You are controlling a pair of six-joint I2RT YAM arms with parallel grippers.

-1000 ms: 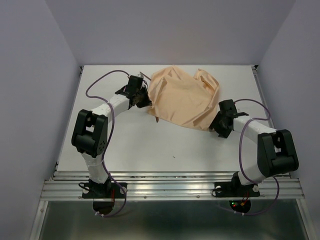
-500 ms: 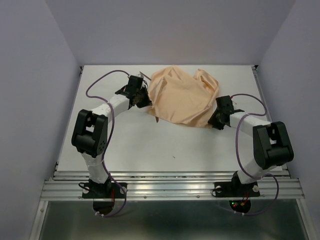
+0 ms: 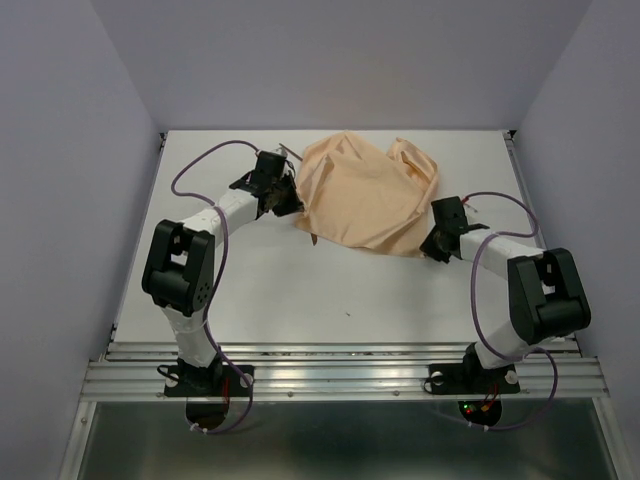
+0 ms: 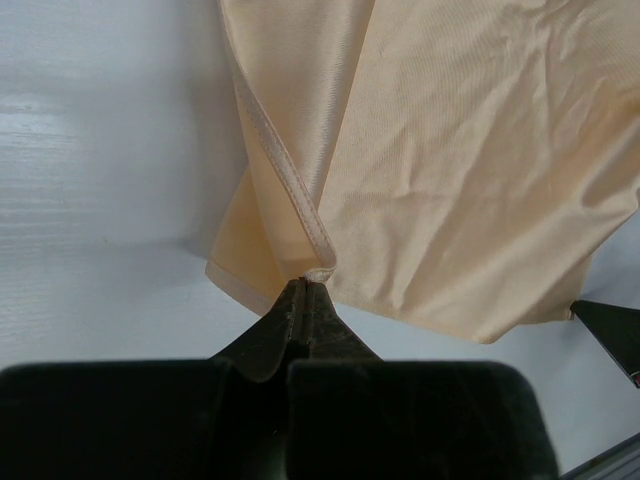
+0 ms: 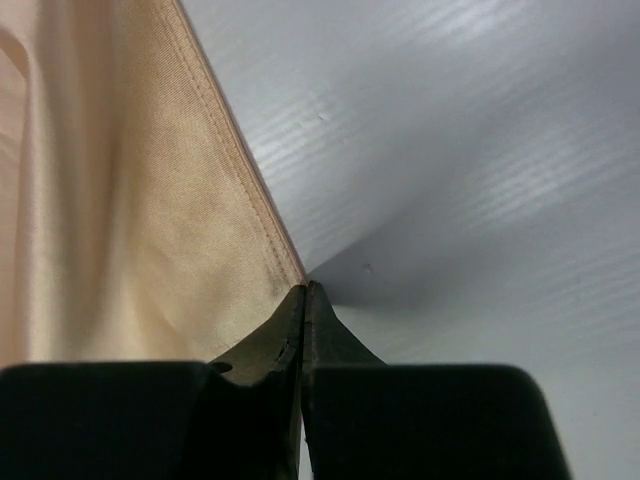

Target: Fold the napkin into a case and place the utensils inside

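The tan napkin (image 3: 365, 195) lies rumpled at the back middle of the white table (image 3: 300, 290). My left gripper (image 3: 290, 205) is at its left edge, shut on the hemmed edge of the napkin (image 4: 450, 150), with the left gripper's tips (image 4: 305, 283) pinching the fold. My right gripper (image 3: 432, 250) is at the napkin's near right corner. The right gripper (image 5: 304, 290) is shut, and the hem of the napkin (image 5: 120, 200) runs into its tips. A thin brown end of the utensils (image 3: 287, 152) pokes out behind the left wrist; the rest is hidden. No case is formed.
Purple cables (image 3: 200, 165) loop over both arms. Lilac walls close in the table on three sides. A metal rail (image 3: 340, 370) runs along the near edge. A dark shape (image 4: 610, 325) shows at the right edge of the left wrist view.
My right gripper moved in to the napkin's near right corner and closed from open to shut. The left arm and the napkin stayed put.
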